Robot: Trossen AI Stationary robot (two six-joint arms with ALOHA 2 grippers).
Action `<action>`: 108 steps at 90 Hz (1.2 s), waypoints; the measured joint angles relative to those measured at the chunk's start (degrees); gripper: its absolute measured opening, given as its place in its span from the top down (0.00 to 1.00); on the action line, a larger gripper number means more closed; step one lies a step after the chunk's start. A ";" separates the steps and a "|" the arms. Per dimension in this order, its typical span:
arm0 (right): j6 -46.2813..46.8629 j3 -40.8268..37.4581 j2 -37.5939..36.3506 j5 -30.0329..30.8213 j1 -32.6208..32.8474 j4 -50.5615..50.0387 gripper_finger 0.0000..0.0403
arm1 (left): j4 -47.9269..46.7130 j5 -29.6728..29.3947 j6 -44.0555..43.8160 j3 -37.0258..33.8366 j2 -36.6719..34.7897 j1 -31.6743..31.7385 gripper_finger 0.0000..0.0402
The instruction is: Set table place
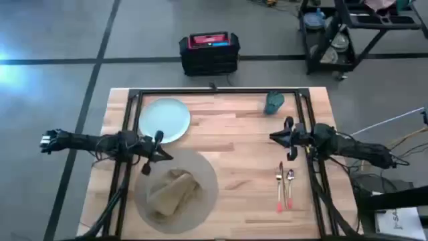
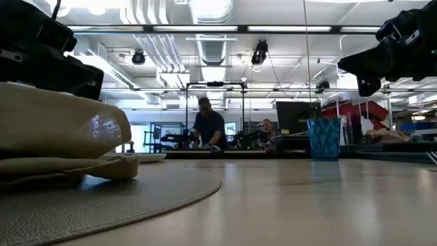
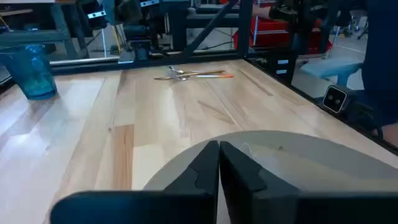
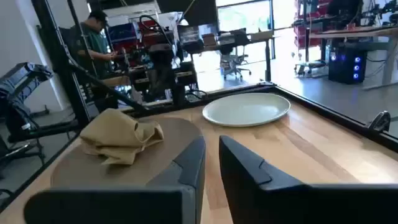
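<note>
**Nothing Yet on the Plate: Place Setting Scattered Across the Table**

Right now the pieces of the place lie spread over the wooden table (image 1: 234,144) rather than gathered together. At the near left sits the round tan mat (image 1: 200,175), and the brown napkin (image 1: 172,191) rests crumpled on top of it. Just beyond the mat, toward the far left, the pale blue-green plate (image 1: 164,119) sits bare on the wood, its edge close to the mat's rim. Over on the right side, the orange-handled fork (image 1: 280,189) and spoon (image 1: 289,187) lie side by side, handles pointing toward the near edge. The small teal cup (image 1: 273,102) stands upright near the far right corner, well apart from everything else.

The left gripper (image 1: 158,148) hovers at the mat's far edge, between plate and napkin, its fingers (image 3: 205,171) pressed together and holding nothing. The right gripper (image 1: 284,134) hangs over bare wood just beyond the cutlery tips; its fingers (image 4: 249,165) stand slightly apart with only a narrow gap, and nothing is between them.

Beyond the table, a black crate with a red top (image 1: 209,53) sits on the floor, and a person (image 2: 207,130) stands at a bench in the room behind.
</note>
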 joint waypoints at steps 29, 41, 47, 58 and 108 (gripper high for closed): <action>0.00 0.00 -0.01 -0.02 0.00 -0.01 0.92 | 0.00 0.00 0.00 0.01 0.00 0.00 1.00; 0.00 -0.02 -0.01 -0.01 0.02 0.00 0.92 | 0.01 0.00 0.00 0.02 0.00 0.00 1.00; -0.02 0.00 0.01 -0.02 0.02 0.00 0.92 | 0.00 0.00 0.00 0.00 -0.01 0.00 1.00; 0.00 0.00 0.01 -0.01 0.02 -0.01 0.92 | 0.00 0.00 0.00 0.02 -0.02 0.00 1.00; 0.00 0.00 0.01 -0.50 -0.01 0.52 0.92 | 1.11 7.16 -1.34 0.02 -0.02 -0.11 1.00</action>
